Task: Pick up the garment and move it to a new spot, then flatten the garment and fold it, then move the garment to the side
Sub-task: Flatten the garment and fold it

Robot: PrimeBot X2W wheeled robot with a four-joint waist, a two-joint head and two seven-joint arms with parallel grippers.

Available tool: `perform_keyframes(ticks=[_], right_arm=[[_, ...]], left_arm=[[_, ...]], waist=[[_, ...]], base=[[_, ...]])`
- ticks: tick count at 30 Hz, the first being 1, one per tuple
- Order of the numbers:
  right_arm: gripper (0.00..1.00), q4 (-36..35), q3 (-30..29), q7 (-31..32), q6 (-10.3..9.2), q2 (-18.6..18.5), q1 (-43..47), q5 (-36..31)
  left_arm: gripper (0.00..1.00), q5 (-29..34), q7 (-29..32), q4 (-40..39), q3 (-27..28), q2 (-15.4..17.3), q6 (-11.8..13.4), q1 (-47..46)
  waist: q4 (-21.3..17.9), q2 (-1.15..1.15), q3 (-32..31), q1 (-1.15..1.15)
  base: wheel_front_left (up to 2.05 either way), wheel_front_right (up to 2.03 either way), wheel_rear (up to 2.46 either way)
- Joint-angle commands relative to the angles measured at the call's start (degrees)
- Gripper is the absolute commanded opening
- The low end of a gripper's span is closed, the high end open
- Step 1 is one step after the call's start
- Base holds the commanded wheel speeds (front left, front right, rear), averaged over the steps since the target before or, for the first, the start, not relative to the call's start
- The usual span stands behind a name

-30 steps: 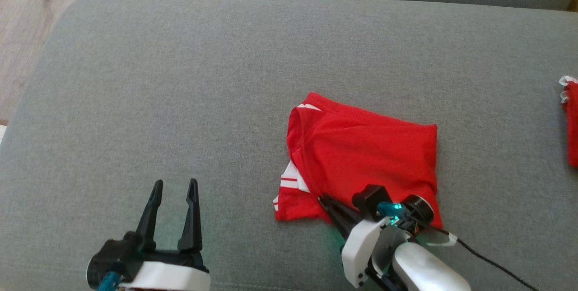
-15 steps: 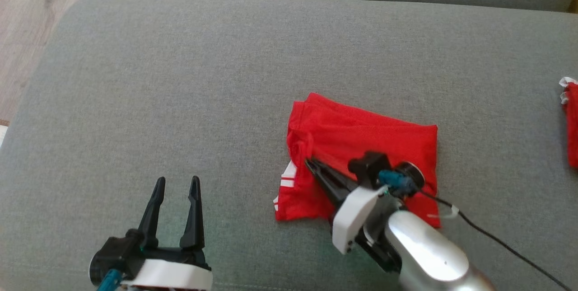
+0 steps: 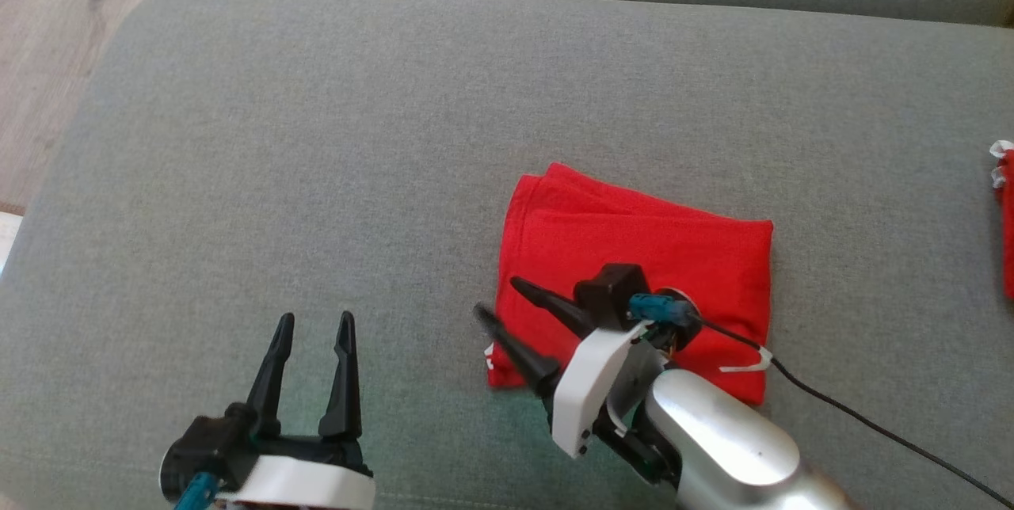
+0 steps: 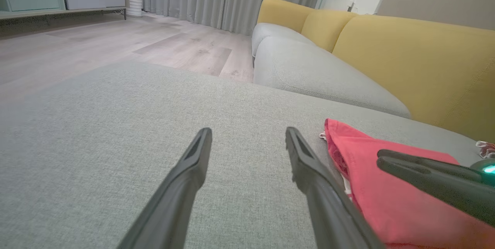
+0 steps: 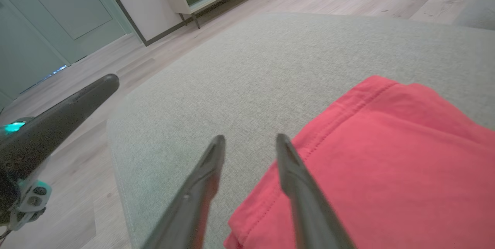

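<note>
The garment [image 3: 649,256] lies as a compact red rectangle on the cushion [image 3: 317,138], a little right of the middle in the head view. Its layers are stacked and the edges nearly aligned; only a bit of white peeks out at the near left corner. Your right gripper [image 3: 501,298] hangs over the garment's left edge, fingers parted and nothing between them. Your left gripper [image 3: 315,320] is also wide apart and empty, above bare cushion to the left of the garment.

The fold looks finished to me, so the step in hand is, I think, to move the garment to the side. To do it well, take all layers together, not only the top one. Come down at the left edge, where the right wrist view shows the folded hem. Slide one finger low against the cushion and under the stack, and close firmly before you lift. If you pinch only the upper layer, the fold will likely open when you pull. Keep the lift low so the stack does not swing. The left gripper can take the near corner to keep the shape. Choose a place apart from the red cloth [image 3: 1006,233] at the right edge, so the two do not mix. Mind also the cable [image 3: 871,423] running over the near right corner; it may catch the fabric.
</note>
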Motion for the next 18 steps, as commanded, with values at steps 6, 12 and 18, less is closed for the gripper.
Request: perform_keyframes(ticks=[6, 12, 18], right_arm=[[1.0, -0.7, -0.5, -2.5, 0.37, 1.3, -2.6, -0.4], [1.0, -0.5, -8.6, -8.6, 0.37, 1.3, -1.5, -5.2], [1.0, -1.4, -21.1, -12.5, 0.37, 1.0, 2.6, -12.7]], left_arm=[[1.0, 0.6, -0.7, -1.8, 2.6, -0.1, 0.2, -1.8], [1.0, 1.0, -0.7, -1.9, 2.2, 0.0, 0.0, -1.7], [1.0, 1.6, -0.5, -1.5, 1.1, 0.1, -0.2, -2.4]], waist=[[-1.2, 0.0, -0.7, 0.0], [-2.9, 0.0, -1.7, 0.0], [-4.8, 0.0, -3.4, 0.0]], base=[[0.0, 0.0, 0.0], [0.0, 0.0, 0.0], [0.0, 0.0, 0.0]])
